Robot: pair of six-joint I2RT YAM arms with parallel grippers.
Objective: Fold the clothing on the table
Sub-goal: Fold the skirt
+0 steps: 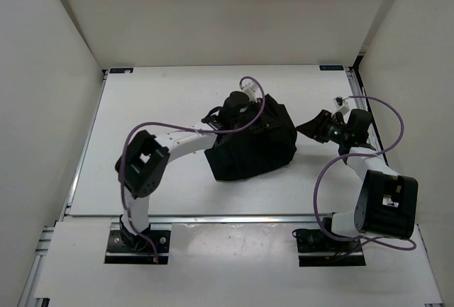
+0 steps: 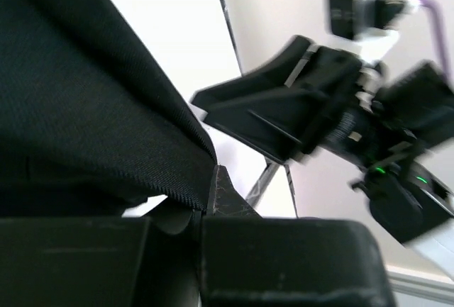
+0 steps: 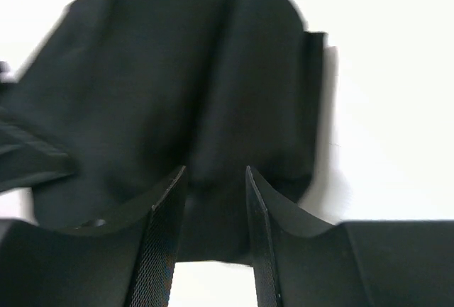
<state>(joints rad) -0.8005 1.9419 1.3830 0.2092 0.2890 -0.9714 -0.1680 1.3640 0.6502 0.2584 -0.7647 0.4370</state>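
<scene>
At the centre of the white table [image 1: 156, 108] lies bunched black clothing [image 1: 252, 147], seemingly soft, light and floppy, its hem clenched in the left hand [image 2: 206, 208], the right hand [image 3: 215, 179] released and empty beside it, probably best pinching a free corner.

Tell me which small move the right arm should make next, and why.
Probably the right tool should ease toward the right edge of the clothing and close on it. Its jaws stand open, just short of the fabric, while the left tool is shut on another edge; a second grip seems needed to fold.
</scene>
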